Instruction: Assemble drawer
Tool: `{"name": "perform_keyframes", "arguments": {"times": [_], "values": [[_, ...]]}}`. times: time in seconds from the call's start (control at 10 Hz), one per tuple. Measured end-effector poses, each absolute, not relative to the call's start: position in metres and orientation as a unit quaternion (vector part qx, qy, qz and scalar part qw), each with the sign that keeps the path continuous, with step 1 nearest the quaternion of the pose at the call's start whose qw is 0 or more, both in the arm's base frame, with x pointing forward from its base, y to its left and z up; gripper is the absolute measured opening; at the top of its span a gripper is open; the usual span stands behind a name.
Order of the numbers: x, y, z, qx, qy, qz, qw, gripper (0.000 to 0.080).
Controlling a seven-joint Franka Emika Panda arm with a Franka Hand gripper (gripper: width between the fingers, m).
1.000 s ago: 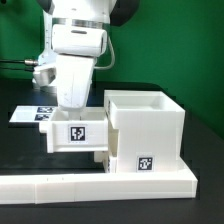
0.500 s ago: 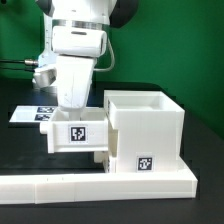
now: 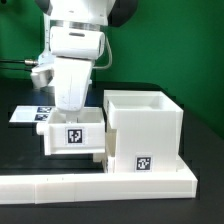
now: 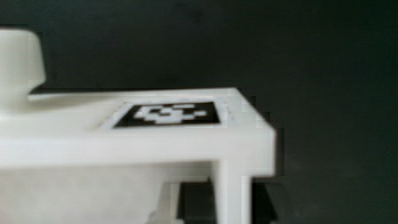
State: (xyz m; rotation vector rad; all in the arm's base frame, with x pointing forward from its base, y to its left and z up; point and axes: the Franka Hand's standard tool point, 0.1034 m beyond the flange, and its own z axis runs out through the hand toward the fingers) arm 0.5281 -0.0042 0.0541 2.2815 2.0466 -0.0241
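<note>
The drawer's box shell (image 3: 150, 125), a white open-topped cube with a marker tag, stands on the exterior view's right. The smaller tray (image 3: 72, 138), tagged on its front, sits close to the shell's left side, just outside its opening. My gripper (image 3: 72, 113) comes down from above onto the tray. In the wrist view the tray (image 4: 107, 150) shows a tag and its knob (image 4: 15, 60). My gripper (image 4: 231, 203) has its dark fingers (image 4: 198, 200) on either side of a thin white tray wall, shut on it.
The marker board (image 3: 25, 113) lies flat behind the tray on the exterior view's left. A low white rail (image 3: 90, 185) runs along the table's front edge, just before the shell and tray. The table is black, the backdrop green.
The gripper and the tray have shifted slightly toward the exterior view's left. The box shell has moved very slightly to the left.
</note>
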Motion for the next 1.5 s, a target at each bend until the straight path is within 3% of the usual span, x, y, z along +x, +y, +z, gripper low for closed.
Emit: {"name": "perform_keyframes", "arguments": {"times": [0.3,1.0,1.5], "values": [[0.524,-0.008,0.053,0.745,0.666,-0.031,0.027,0.0042],[0.54,-0.01,0.062,0.733,0.679,-0.023,0.035,0.0042],[0.538,-0.006,0.059,0.73,0.682,-0.023,0.034,0.0042]]}}
